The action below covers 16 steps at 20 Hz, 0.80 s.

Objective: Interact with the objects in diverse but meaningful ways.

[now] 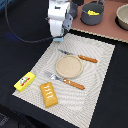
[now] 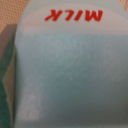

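Now — milk carton (image 2: pixel 67 70) right at jaws (image 1: pixel 58 37) | grip state unclear

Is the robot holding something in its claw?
Cannot be told. The milk carton fills the wrist view, right at the end effector, but whether the fingers are gripping it is unclear.

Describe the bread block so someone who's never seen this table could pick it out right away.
Start at the pale striped placemat with the round tan plate at its middle. On the mat's near edge, beside the yellow red-labelled box, lies the bread block. It is orange-brown, with a row of short pale score marks on top.
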### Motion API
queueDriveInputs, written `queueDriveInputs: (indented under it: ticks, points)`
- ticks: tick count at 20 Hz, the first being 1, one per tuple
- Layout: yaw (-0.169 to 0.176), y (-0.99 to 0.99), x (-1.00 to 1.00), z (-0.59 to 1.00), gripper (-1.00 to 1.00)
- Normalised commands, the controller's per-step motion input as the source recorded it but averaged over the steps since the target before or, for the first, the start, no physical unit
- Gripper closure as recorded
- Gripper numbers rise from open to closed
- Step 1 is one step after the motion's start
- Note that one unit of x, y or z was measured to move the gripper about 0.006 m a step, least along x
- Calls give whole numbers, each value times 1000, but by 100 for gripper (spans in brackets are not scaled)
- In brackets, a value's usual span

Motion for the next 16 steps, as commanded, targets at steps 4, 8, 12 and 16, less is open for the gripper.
queueDriveInputs:
  ticks: [4,8,12,16]
  points:
    - [9,133,-24,-141,-100]
    - [11,125,-41,-123,-100]
    - [22,117,-68,-81,-100]
    - [23,109,-2,276,-100]
